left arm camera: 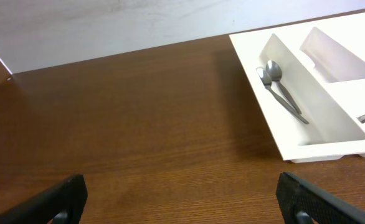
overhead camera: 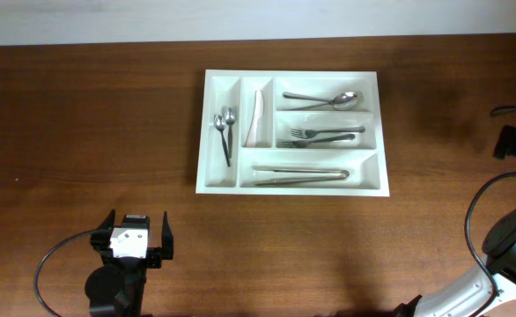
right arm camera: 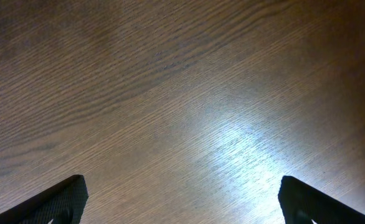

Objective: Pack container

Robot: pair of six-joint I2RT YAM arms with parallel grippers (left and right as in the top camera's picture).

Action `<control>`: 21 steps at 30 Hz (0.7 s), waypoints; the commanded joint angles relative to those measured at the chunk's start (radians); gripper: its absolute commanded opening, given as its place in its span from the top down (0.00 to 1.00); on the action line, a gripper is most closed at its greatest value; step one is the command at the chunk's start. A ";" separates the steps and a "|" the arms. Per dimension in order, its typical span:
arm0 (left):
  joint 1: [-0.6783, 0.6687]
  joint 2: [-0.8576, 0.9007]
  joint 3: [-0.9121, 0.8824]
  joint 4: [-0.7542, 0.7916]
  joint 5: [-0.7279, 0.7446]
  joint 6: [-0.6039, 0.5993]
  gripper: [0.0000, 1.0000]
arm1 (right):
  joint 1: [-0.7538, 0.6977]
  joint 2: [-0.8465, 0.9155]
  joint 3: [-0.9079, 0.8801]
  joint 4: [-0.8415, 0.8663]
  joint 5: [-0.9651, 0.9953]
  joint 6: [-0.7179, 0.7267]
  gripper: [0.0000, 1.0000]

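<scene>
Both left gripper (overhead camera: 136, 224) and right gripper (right arm camera: 182, 202) gape empty; container (overhead camera: 284, 190) likely stiff, light, slick, so pinch its near rim.

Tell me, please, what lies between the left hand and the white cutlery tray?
Only bare wooden table separates the left hand from the tray, as the overhead view shows.

I count one white tray (overhead camera: 293, 75) on my overhead feed, split into five compartments: two narrow, three long. The far-left narrow one has two small spoons (overhead camera: 224, 130). Beside it lies one white knife-shaped piece (overhead camera: 256, 119). The top long compartment holds two large spoons (overhead camera: 324, 99), and the middle one holds two forks (overhead camera: 324, 136). The bottom one has long metal pieces (overhead camera: 300, 175), and I can't tell whether there are one or two.
</scene>
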 commanded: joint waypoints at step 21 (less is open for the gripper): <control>0.004 -0.010 -0.010 0.002 0.014 -0.009 0.01 | 0.002 -0.087 -0.005 0.000 -0.001 0.009 0.01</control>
